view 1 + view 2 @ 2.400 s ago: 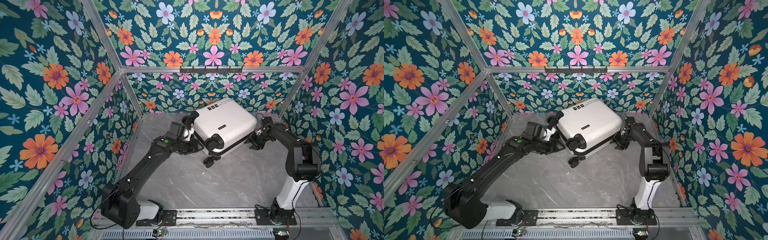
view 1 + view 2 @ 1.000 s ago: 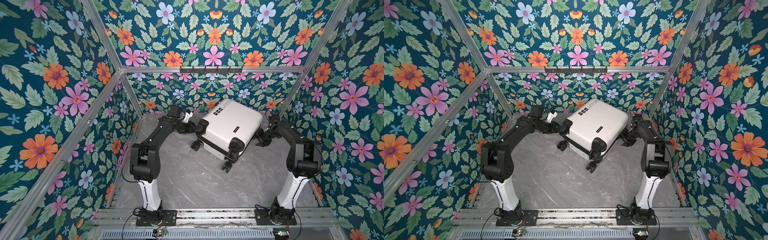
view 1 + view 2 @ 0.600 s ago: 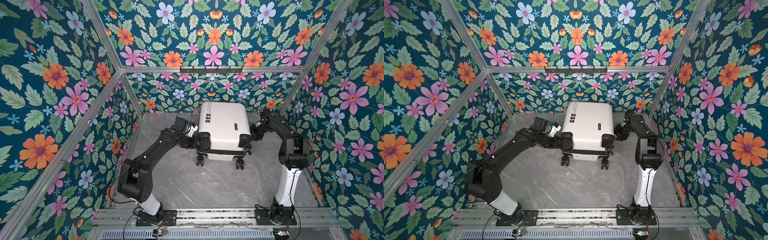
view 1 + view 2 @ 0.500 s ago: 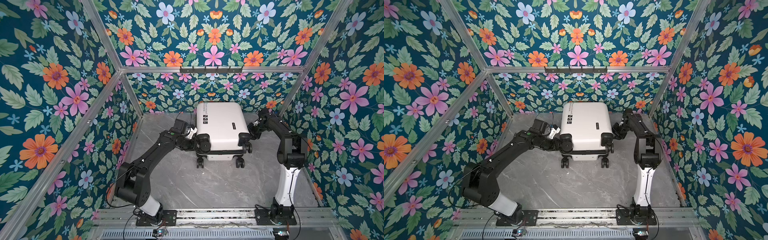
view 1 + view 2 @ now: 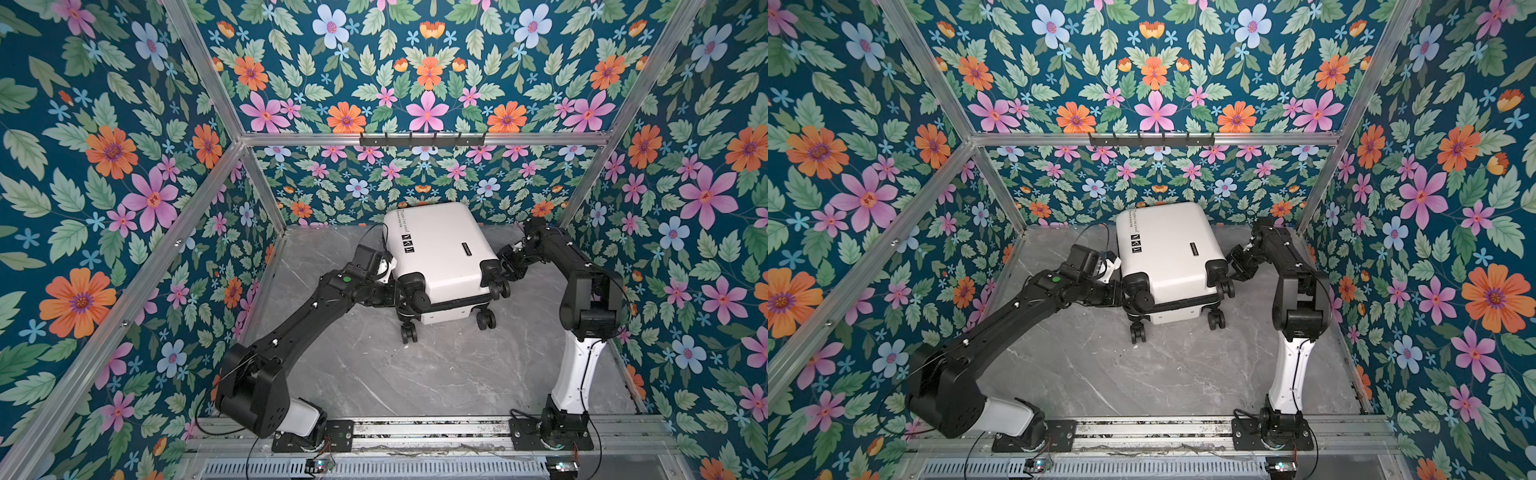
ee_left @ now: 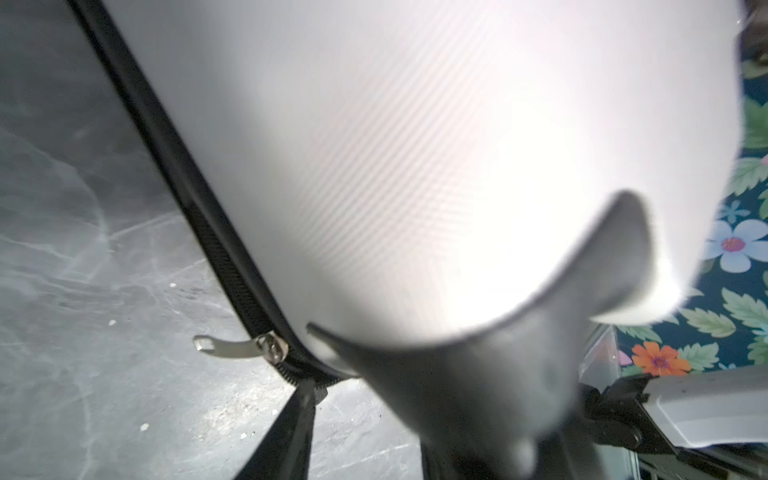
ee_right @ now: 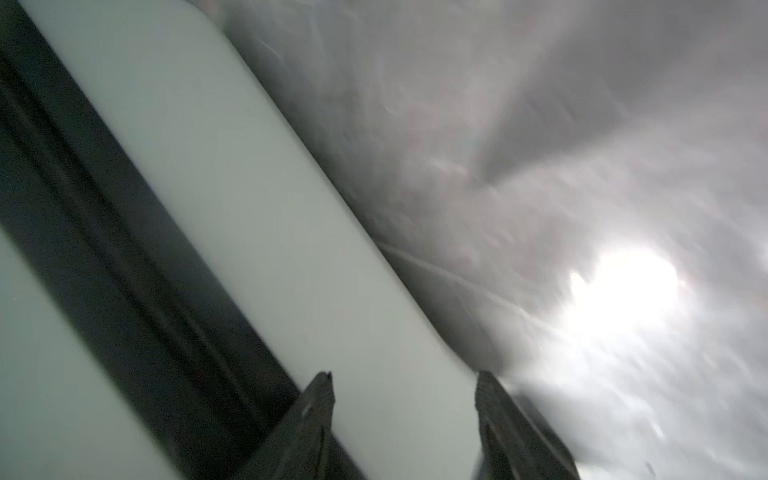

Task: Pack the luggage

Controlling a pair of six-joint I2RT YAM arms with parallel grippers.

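Luggage (image 5: 436, 245) lies flat on surface (image 5: 374, 374) btw L end effector (image 5: 392, 291) and R end effector (image 5: 505, 266), wall (image 5: 415, 187) just behind. R fingers (image 7: 320, 399) apart; L can't tell.

Marble tabletop (image 5: 374, 374), floral walls (image 5: 104, 166), hook rack (image 5: 422, 139)

Flowered booth — grey marble bench (image 5: 374, 374)
Teal floral walls (image 5: 104, 166) in aluminium framing (image 5: 199, 193) — a black hook rail (image 5: 422, 139) on the back crossbar
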